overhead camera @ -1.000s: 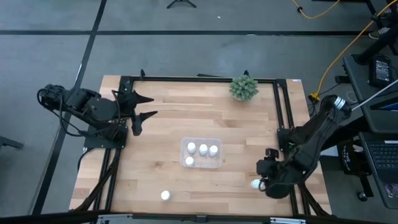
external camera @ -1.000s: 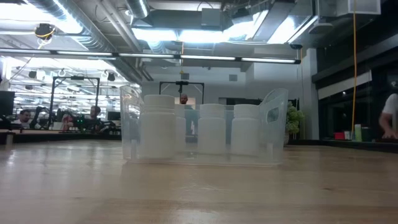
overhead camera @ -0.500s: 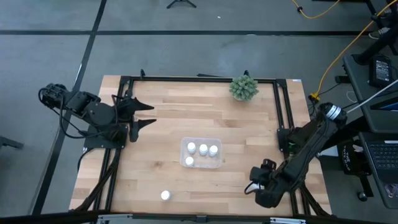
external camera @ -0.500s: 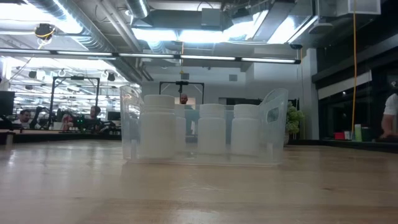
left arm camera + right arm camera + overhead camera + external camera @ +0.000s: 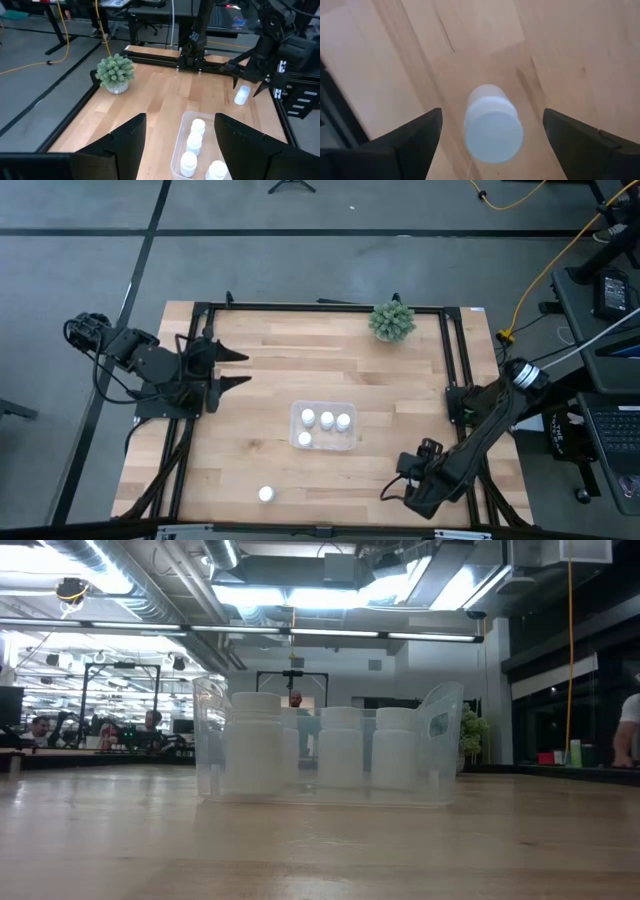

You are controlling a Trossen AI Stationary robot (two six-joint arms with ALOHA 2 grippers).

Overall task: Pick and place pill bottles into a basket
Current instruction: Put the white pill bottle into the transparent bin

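Several white pill bottles [image 5: 326,419] stand upright in the clear basket [image 5: 292,426] at the table's middle, also seen in the low view [image 5: 255,742]. One bottle [image 5: 265,494] stands alone near the front edge. Another bottle [image 5: 492,122] stands on the wood at the front right, directly below my right gripper [image 5: 492,112]. That gripper's open fingers point down on either side of it, apart from it. In the high view my right gripper [image 5: 395,488] hides this bottle. My left gripper [image 5: 248,368] hangs open at the table's left, pointing toward the basket [image 5: 176,150].
A spiky green plant [image 5: 392,321] stands in a pot at the far right. Black rails [image 5: 455,370] run along the table's left, far and right edges. Bare wood lies between the basket and the front edge, broken only by the lone bottle.
My right gripper has moved toward the table's near edge and a little left, coming over the front-right bottle, which now hides beneath it in the high view. My left gripper has drifted slightly toward the near edge. The basket and its bottles have stayed put.
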